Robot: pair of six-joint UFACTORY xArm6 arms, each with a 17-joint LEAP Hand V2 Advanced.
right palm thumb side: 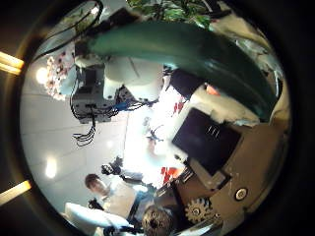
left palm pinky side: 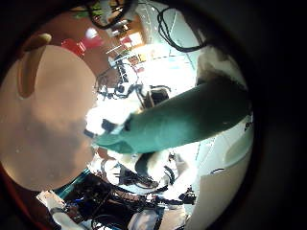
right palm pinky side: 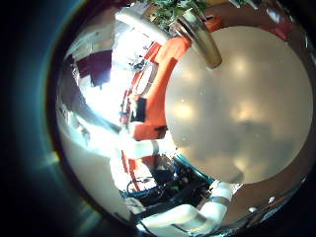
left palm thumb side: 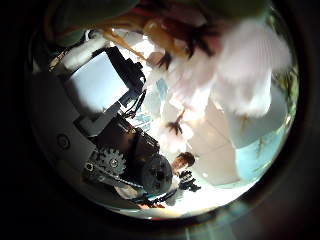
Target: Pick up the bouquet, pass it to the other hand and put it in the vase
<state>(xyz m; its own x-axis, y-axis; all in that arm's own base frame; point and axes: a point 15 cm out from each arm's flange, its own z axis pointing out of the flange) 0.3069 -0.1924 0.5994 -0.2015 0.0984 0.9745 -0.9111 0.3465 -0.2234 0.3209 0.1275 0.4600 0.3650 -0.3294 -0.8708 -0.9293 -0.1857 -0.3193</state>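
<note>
The bouquet is at the left hand, above the round table.

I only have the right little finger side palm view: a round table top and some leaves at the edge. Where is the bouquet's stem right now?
Observer: The right thumb side palm view shows the gripper's own green finger, not the stem, running across the picture, close to that camera.
Operator: And the flower end?
Observer: The blooms fill one side of the left thumb side palm view, so they sit close to the left palm.
Operator: Is it in the vase yet?
Observer: No. In the left little finger side palm view the gripper's own green finger lies across the picture beside the table.
</note>
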